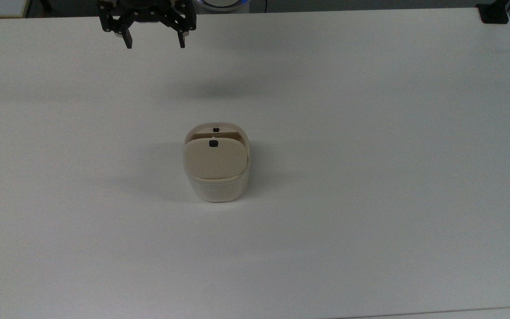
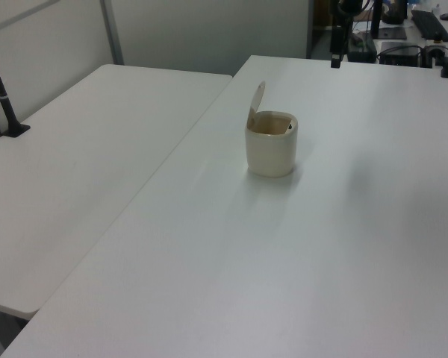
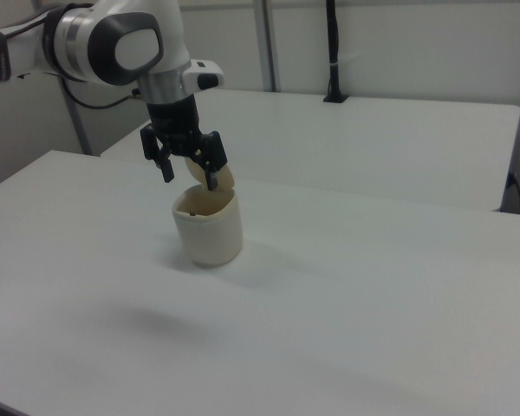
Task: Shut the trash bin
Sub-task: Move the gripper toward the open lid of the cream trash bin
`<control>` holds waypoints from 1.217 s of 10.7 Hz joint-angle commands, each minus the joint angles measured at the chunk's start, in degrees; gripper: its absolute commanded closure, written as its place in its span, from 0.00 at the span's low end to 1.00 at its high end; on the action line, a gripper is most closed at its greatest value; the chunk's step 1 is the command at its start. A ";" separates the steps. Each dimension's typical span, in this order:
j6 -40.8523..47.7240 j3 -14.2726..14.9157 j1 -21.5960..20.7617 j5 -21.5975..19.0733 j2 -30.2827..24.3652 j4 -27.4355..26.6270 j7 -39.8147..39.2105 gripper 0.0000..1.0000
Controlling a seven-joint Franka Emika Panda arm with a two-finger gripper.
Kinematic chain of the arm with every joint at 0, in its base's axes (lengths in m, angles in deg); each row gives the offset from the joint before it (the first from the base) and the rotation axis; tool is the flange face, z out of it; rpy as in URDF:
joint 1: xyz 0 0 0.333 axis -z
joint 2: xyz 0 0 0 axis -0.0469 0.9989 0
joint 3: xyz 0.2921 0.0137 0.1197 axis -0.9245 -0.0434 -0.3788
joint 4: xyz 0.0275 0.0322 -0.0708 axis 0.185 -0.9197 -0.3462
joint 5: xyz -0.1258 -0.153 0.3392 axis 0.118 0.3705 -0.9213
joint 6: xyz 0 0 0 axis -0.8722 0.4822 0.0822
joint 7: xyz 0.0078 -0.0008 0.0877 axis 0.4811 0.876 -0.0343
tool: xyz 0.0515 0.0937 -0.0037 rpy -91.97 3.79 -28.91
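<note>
The trash bin [image 1: 218, 189] stands at the middle of the white table [image 1: 370, 177]. Its beige lid [image 1: 214, 160] is swung up on its hinge and carries a small black latch tab, so the mouth is uncovered. In the left view the bin [image 2: 271, 148] shows the lid [image 2: 256, 101] standing nearly upright at the left view's left side of the rim. My gripper [image 1: 154, 43] hangs open and empty at the top view's upper edge, well apart from the bin. In the right view the gripper [image 3: 190, 178] overlaps the bin [image 3: 210, 232] in the picture, high above the table.
A second white table [image 2: 97, 149] adjoins this one, with a black post [image 2: 4, 97] clamped to its far edge. A black clamp [image 1: 494, 13] sits at the top view's upper right corner. A cluttered desk [image 2: 411, 33] lies past the table's far end.
</note>
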State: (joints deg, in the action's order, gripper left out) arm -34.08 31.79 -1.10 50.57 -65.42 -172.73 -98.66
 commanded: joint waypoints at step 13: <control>-12.59 1.52 -2.09 -5.99 1.89 1.71 -3.44 1.00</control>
State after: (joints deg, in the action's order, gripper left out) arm -39.42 33.37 -1.66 48.84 -64.37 -172.01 -102.12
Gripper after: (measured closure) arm 0.700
